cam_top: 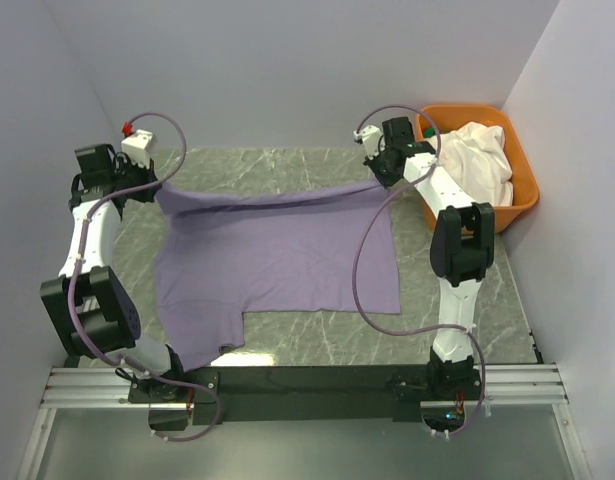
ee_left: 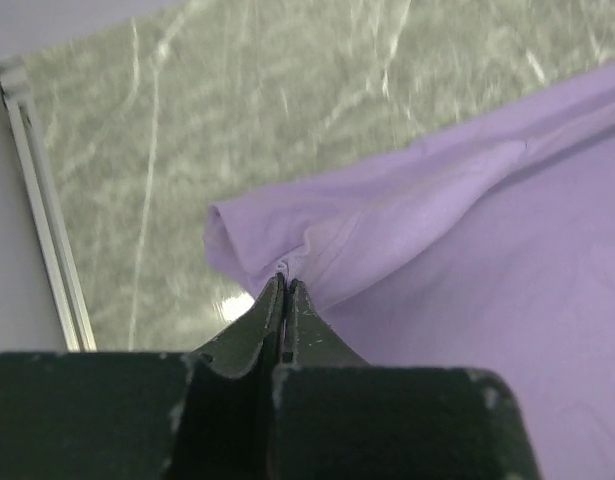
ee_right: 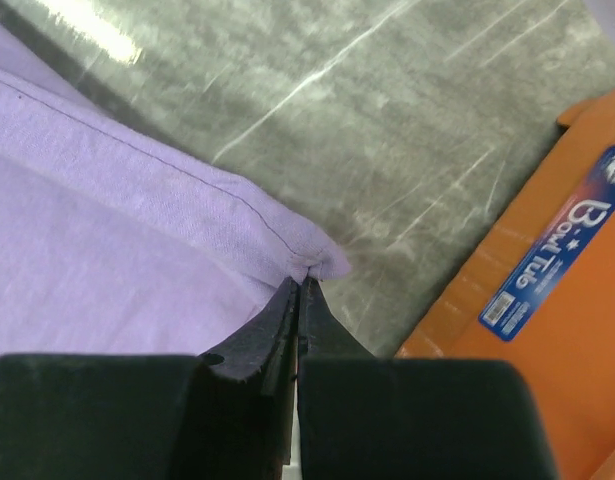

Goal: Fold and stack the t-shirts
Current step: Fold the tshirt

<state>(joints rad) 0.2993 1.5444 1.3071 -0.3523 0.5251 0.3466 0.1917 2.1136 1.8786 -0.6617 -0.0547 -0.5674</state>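
Observation:
A lavender t-shirt [cam_top: 277, 255] lies spread over the marble table, its far edge lifted and stretched between both arms. My left gripper [cam_top: 155, 188] is shut on the far left corner of that shirt [ee_left: 387, 230], the cloth pinched at my fingertips [ee_left: 285, 280]. At the far right corner my right gripper [cam_top: 379, 178] is shut on the hem of the lavender t-shirt [ee_right: 137, 230], bunched at its tips [ee_right: 300, 282]. A white t-shirt [cam_top: 479, 160] lies crumpled in the orange tub. One sleeve hangs toward the near left edge.
The orange plastic tub [cam_top: 525, 190] stands at the far right, close beside my right arm; its labelled wall [ee_right: 547, 270] shows in the right wrist view. White walls enclose the table on three sides. A metal rail [ee_left: 47, 220] runs along the left table edge.

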